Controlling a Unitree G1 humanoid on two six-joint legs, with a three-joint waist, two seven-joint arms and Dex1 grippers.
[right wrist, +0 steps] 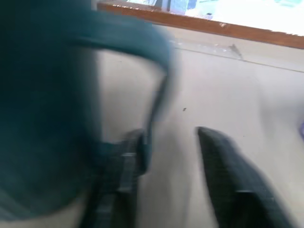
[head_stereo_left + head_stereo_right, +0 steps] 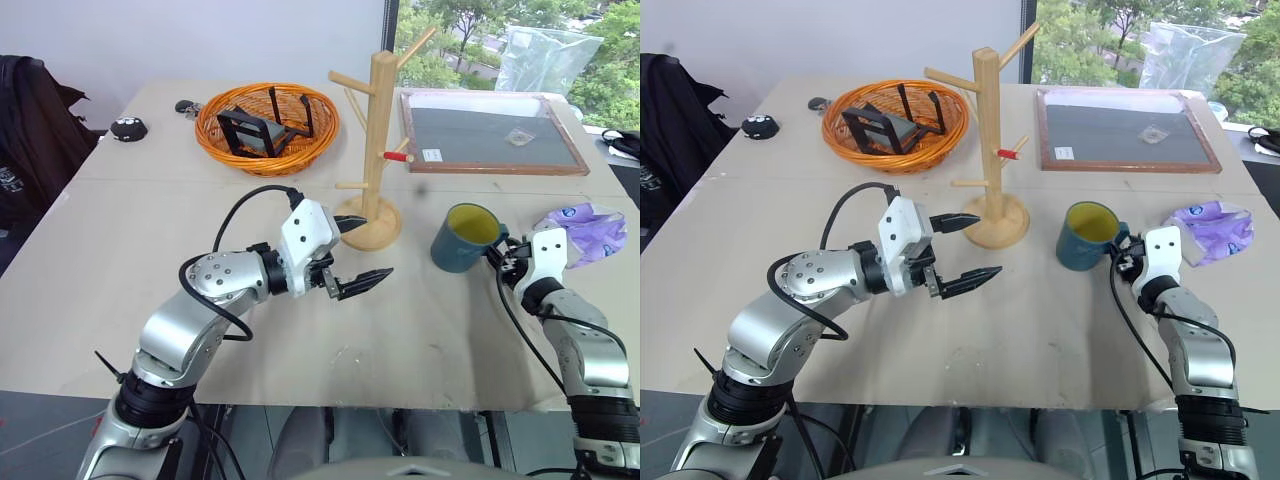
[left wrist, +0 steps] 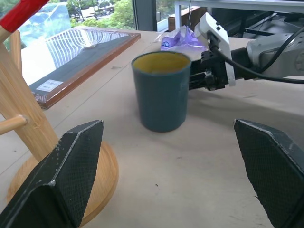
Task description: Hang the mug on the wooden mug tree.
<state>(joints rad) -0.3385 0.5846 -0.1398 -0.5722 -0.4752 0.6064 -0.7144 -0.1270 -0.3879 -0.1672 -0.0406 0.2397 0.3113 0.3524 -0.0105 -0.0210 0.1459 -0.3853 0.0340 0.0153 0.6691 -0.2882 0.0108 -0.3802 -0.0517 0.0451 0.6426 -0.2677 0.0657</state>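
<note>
The mug (image 2: 466, 238) stands upright on the bench (image 2: 120, 260), yellow inside showing, well to the right of the wooden mug tree (image 2: 376, 150) and just left of the purple-and-white plastic bag (image 2: 585, 228); its handle faces the right gripper (image 2: 498, 252), which sits low at the mug's right side. In the right wrist view one finger (image 1: 124, 171) lies at the bottom of the handle loop and the other finger (image 1: 237, 185) stands apart on the outer side, so the jaws straddle the handle with a gap between them; whether they press on it I cannot tell.

The left gripper (image 2: 358, 255) hovers above the bench just in front of the mug tree's round base, its jaws wide apart and holding nothing; it points toward the mug.

The mug tree stands upright near the middle of the bench, with a red-tipped peg on its right side; behind it to the left is an orange wicker basket (image 2: 225, 145) with a black frame inside; behind it to the right lies a wood-framed dark board (image 2: 490, 135); a small black object (image 2: 128, 127) rests near the far left corner.
</note>
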